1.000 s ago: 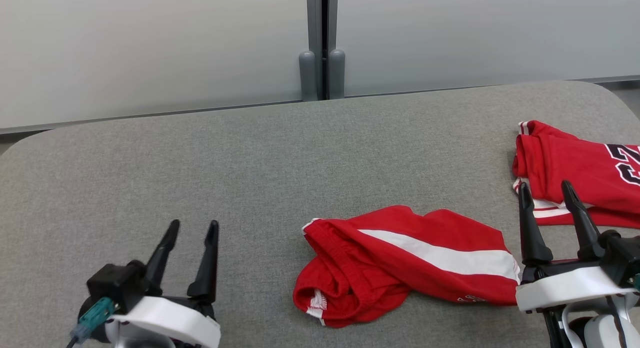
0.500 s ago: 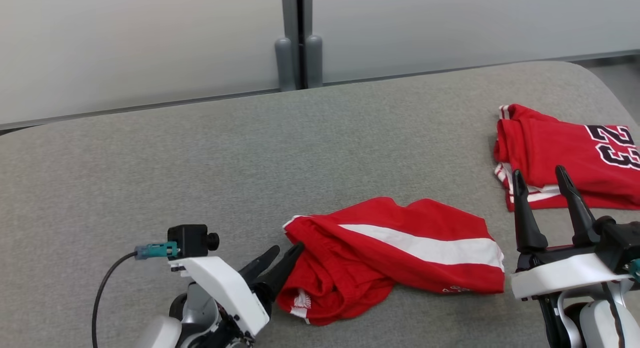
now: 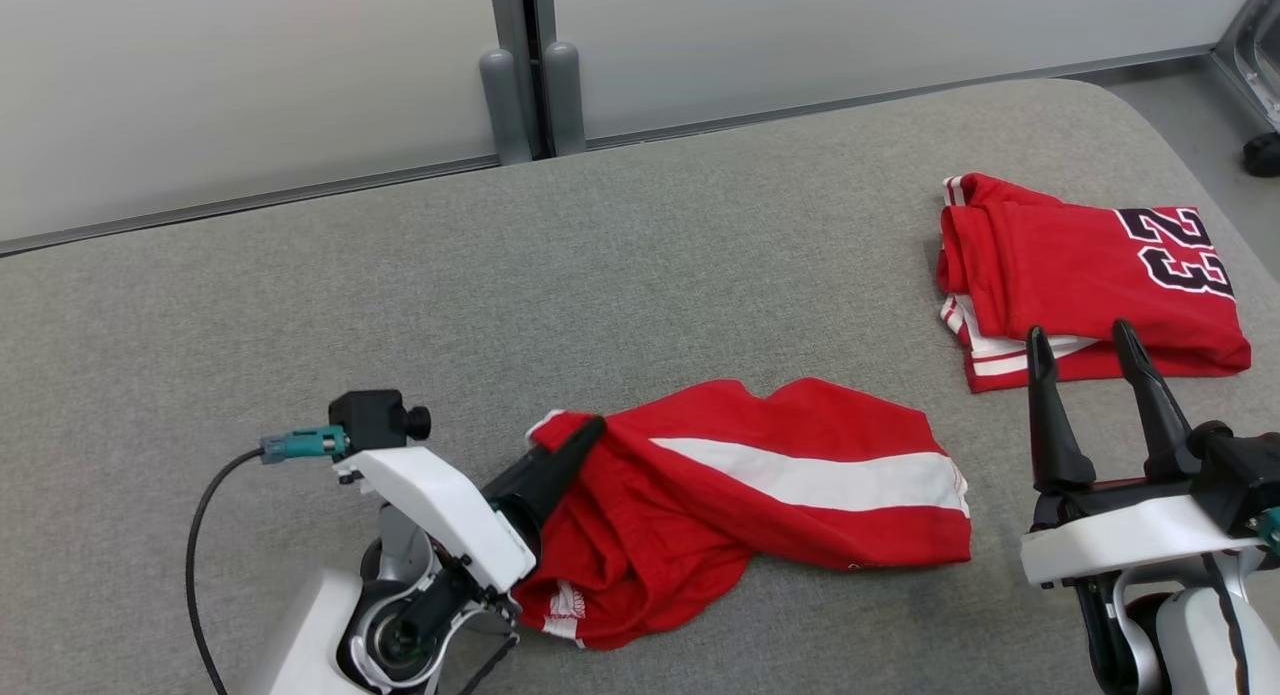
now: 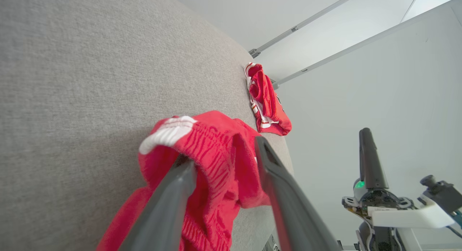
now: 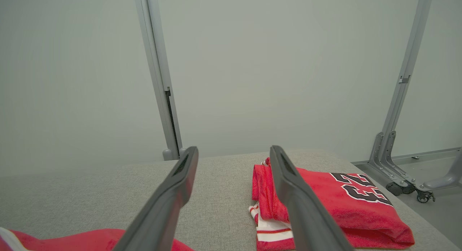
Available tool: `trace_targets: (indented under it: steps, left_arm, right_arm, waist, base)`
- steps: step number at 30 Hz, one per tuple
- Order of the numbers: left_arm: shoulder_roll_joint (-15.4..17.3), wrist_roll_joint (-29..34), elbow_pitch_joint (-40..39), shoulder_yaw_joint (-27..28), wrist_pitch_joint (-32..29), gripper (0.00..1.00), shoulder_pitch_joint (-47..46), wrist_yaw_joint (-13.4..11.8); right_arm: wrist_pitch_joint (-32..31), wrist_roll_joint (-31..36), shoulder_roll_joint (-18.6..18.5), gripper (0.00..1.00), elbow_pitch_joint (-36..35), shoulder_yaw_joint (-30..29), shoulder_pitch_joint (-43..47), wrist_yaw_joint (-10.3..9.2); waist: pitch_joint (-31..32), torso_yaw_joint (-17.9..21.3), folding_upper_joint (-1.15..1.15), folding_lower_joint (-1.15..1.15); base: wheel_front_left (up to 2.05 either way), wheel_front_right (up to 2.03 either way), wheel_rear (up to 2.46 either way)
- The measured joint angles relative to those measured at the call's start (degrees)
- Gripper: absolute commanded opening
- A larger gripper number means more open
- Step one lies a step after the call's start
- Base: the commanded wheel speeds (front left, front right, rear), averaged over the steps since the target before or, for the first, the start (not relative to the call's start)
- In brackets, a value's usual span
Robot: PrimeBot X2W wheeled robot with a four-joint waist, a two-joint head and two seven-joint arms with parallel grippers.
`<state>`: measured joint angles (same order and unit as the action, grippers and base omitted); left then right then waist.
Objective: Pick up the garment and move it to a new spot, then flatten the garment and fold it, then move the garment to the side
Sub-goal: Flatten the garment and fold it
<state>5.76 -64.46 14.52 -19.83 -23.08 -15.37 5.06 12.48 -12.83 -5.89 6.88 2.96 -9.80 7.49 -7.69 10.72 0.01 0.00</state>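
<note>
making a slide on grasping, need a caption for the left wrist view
Left tool straddling the bunched red shorts on the grey table, folded red jersey beyond.

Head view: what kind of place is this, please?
Probably a robotics test room rather than a home: a grey fabric-covered table, plain frosted wall panels on metal posts behind it, and a folded red jersey lying on the table.
</note>
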Motion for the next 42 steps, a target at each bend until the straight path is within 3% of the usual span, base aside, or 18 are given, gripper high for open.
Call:
trace_targets:
  steps: [1,9,16,20,27,33,37,38,39,40,42]
  left_arm:
    - [-0.1,-0.4,-0.1,0.2,0.3,0.00,-0.4,0.0]
    - [1.9,1.6,-0.5,-0.3,1.2,0.00,-5.3,1.3]
    - [4.0,5.6,-6.8,-6.6,-0.3,0.00,-8.5,2.0]
    - [6.7,6.0,-14.4,-10.4,-3.3,0.00,-3.8,2.0]
    - [14.7,9.9,-23.8,-15.5,-6.7,0.00,8.8,0.4]
    - [18.9,15.2,-23.1,-17.7,-6.3,0.00,13.5,-1.0]
    - [18.4,17.8,-17.9,-18.2,-3.4,0.00,13.9,-1.5]
    - [17.7,17.6,-16.7,-18.2,-2.7,0.09,13.9,-1.5]
    - [17.1,17.7,-15.6,-18.2,-1.9,0.47,13.9,-1.3]
    - [16.8,18.0,-14.8,-18.3,-1.4,1.00,13.9,-1.1]
    - [16.0,17.8,-13.5,-18.1,-0.2,1.00,13.9,-1.1]
  right_arm:
    - [0.0,0.0,0.0,1.00,0.0,-0.1,0.0,0.00]
    - [0.3,-0.3,0.5,1.00,0.8,0.4,-0.2,0.00]
    - [0.6,-0.3,0.3,1.00,1.0,-0.6,0.0,0.00]
    - [0.6,-0.3,0.0,1.00,0.6,-1.6,1.0,0.00]
    - [-0.1,-0.3,-0.4,1.00,-0.4,-2.9,2.0,0.00]
    - [-0.9,-0.3,-1.2,1.00,-1.3,-3.8,2.3,0.00]
    - [-1.6,-0.3,-1.5,1.00,-1.6,-3.7,2.3,0.00]
    - [-1.9,-0.3,-1.5,1.00,-1.7,-3.7,2.3,0.00]
    - [-1.9,-0.3,-1.5,1.00,-1.8,-3.6,2.3,0.00]
    - [-2.0,-0.3,-1.6,1.00,-1.8,-3.5,2.4,0.00]
    - [-2.4,-0.3,-1.7,1.00,-1.8,-3.4,2.6,0.00]
  waist:
    - [0.1,-0.1,0.00,0.00]
    - [1.1,-1.7,0.00,0.00]
    - [1.7,-3.4,0.00,0.00]
    - [2.1,-4.6,0.00,0.00]
    - [2.2,-7.6,0.00,0.00]
    - [2.2,-10.5,0.00,0.00]
    - [2.4,-11.3,0.00,0.00]
    - [2.6,-11.5,0.00,0.00]
    - [2.7,-11.5,0.00,0.00]
    - [2.9,-11.6,0.00,0.00]
    - [3.3,-11.6,0.00,0.00]
  base:
    - [0.00,0.00,0.00]
    - [0.00,0.00,0.00]
    - [0.00,0.00,0.00]
    - [0.00,0.00,0.00]
    - [0.00,0.00,0.00]
    - [0.00,0.00,0.00]
    - [0.00,0.00,0.00]
    - [0.00,0.00,0.00]
    - [0.00,0.00,0.00]
    - [0.00,0.00,0.00]
    - [0.00,0.00,0.00]
